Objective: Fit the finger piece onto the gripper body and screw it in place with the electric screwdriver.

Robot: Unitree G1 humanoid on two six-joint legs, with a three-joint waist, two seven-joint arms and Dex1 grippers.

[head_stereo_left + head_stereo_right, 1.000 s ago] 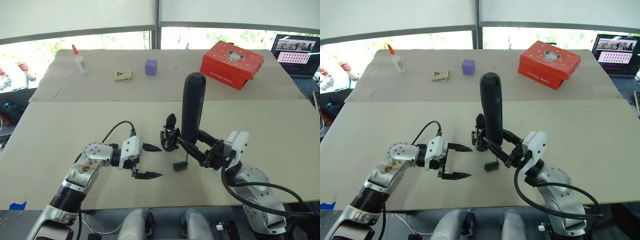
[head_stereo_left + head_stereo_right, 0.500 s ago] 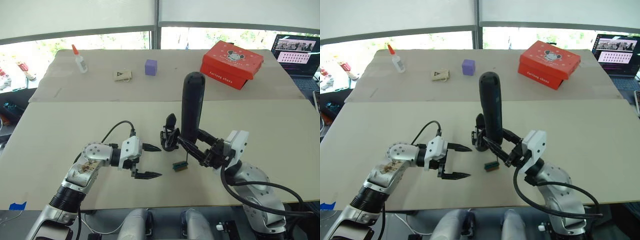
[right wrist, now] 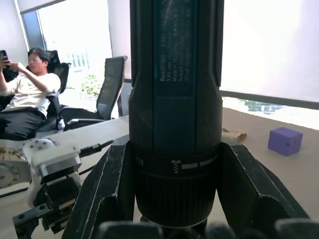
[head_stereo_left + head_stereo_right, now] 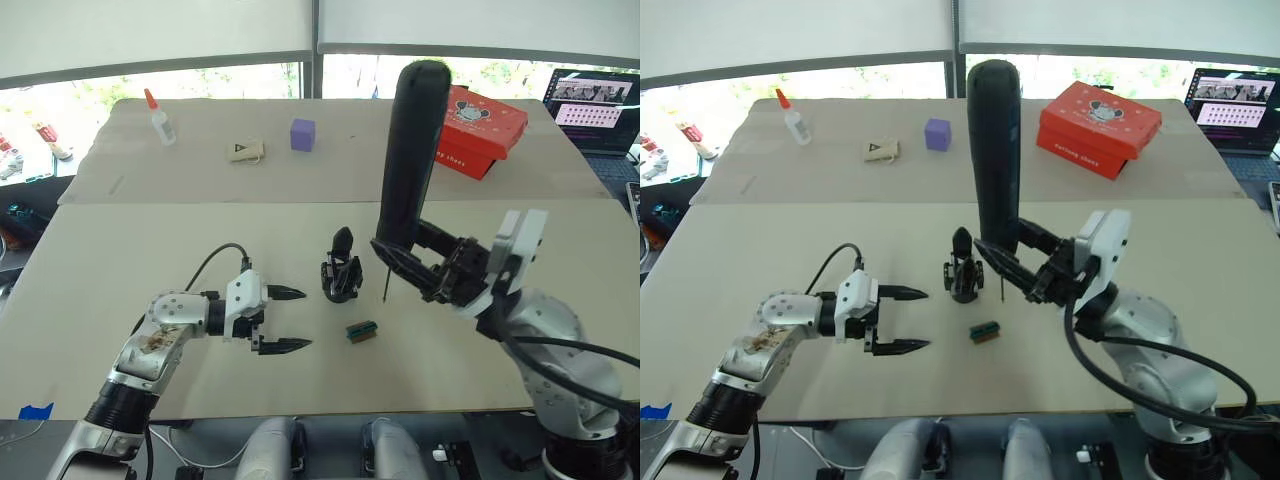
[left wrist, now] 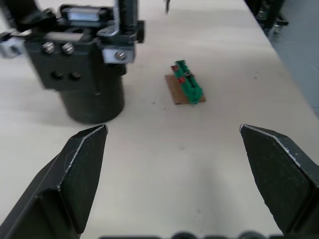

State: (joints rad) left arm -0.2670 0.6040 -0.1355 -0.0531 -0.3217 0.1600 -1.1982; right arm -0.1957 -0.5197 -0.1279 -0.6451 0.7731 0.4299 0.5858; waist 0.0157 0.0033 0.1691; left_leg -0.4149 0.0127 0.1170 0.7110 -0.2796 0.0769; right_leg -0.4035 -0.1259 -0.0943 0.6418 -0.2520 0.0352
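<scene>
Your right gripper (image 4: 420, 262) is clamped on the screwdriver (image 4: 408, 150), which stands nearly upright with its rounded end at the top and its thin bit (image 4: 385, 282) pointing down, clear of the table (image 4: 130, 240). The gripper body (image 4: 341, 272) stands on the table at 9 o'clock from the bit, just beside it but not touching, with its pointed finger up. A small green-and-brown block (image 4: 361, 331) lies flat at 5 o'clock from the gripper body. Your left gripper (image 4: 284, 319) sits at 8 o'clock from the gripper body, fingers apart and holding nothing. At the table's far edge lie a red box (image 4: 481, 125), a purple cube (image 4: 302, 134) and a glue bottle (image 4: 157, 119).
</scene>
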